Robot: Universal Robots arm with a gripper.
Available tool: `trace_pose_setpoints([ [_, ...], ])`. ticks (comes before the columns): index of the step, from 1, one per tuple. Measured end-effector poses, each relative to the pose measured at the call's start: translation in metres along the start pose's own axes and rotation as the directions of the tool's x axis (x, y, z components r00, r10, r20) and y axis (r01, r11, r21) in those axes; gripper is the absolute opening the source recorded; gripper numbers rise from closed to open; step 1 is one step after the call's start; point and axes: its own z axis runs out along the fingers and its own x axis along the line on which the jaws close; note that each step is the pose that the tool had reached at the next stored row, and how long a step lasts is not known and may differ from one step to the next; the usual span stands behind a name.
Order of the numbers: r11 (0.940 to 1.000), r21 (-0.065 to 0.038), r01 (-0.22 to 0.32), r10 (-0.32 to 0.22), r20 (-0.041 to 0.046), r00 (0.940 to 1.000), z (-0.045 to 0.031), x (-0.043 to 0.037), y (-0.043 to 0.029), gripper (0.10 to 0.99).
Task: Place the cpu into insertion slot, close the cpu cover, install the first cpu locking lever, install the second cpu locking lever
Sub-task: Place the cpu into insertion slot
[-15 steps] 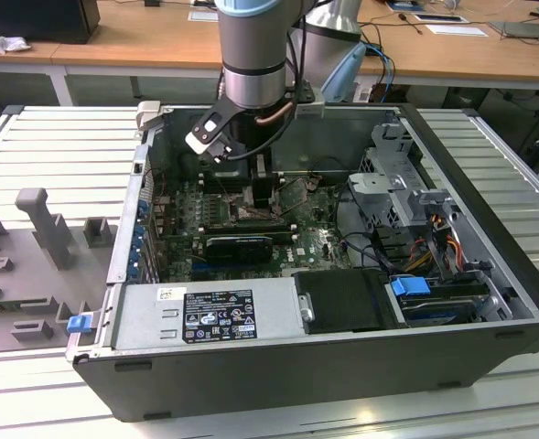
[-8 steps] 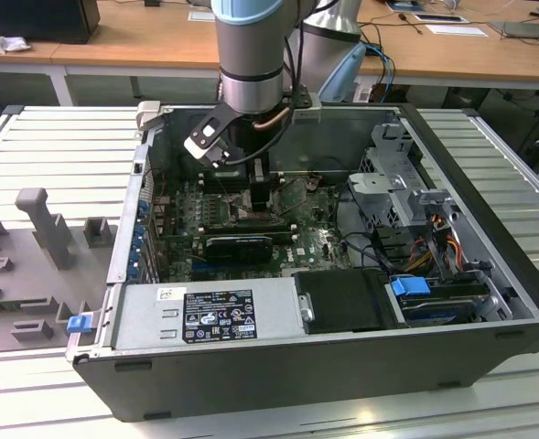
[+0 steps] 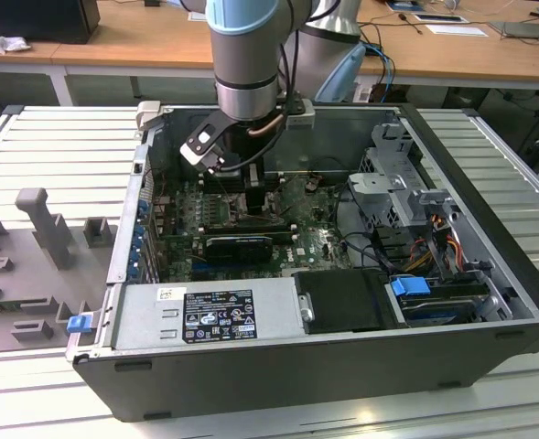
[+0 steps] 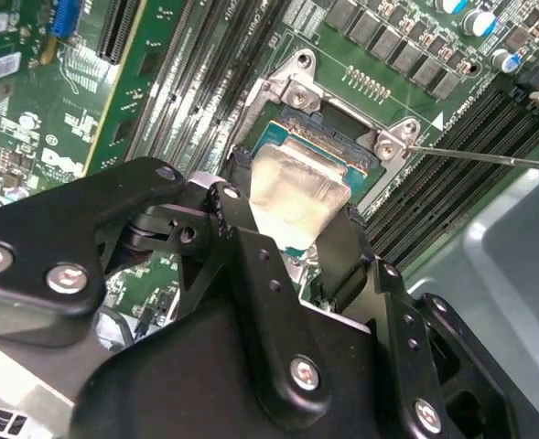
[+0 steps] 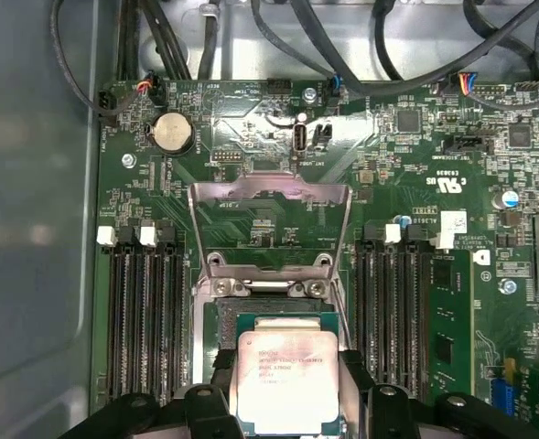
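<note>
Over green motherboard [image 5: 251, 112], cpu [image 5: 283, 384] between jaws

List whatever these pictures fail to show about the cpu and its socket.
- First wrist view: the cpu covers much of the insertion slot; whether it is seated or held above cannot be told.
- Second wrist view: the gripper, shut on the cpu, hides the chip's near part and the slot beneath.
- Exterior view: the arm blocks the socket area.
</note>
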Motion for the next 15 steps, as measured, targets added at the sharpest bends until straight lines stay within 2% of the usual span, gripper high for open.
trace_pose_setpoints([
  [15, 0.9999, 0.000, -0.012, 0.012, 0.0012, 0.9999, 0.0175, 0.0079, -0.0016, 0.529],
])
